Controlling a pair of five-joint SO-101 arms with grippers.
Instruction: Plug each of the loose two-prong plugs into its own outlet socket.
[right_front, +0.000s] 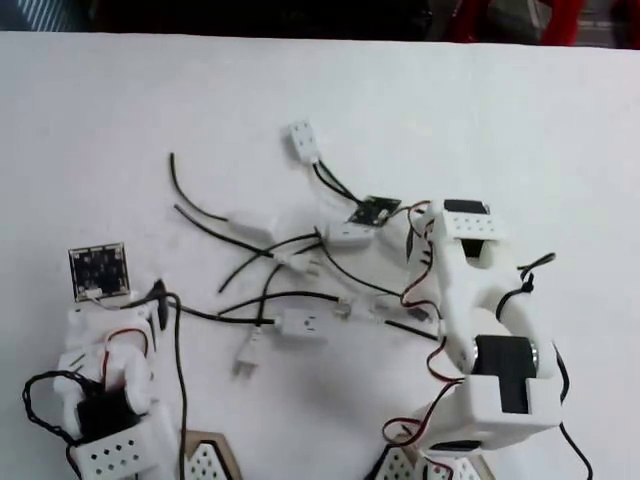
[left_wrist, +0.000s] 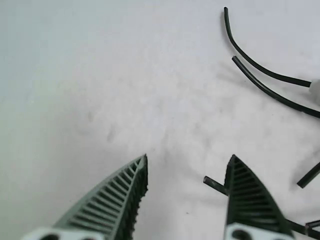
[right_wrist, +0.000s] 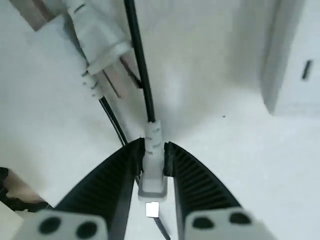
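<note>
Several white plugs and outlet blocks on black cords lie tangled mid-table. My right gripper is shut on a white plug whose black cord runs straight ahead; in the high view this plug lies just beside the right wrist. Another plug with bare prongs lies beyond the fingertips, and an outlet block is off to one side. One outlet lies at the back, another nearer the front, with a loose plug close by. My left gripper is open over bare table.
Two loose black cord ends lie ahead of the left gripper. The left arm sits at the front left, the right arm at the front right. Red and black wires hang along the right arm.
</note>
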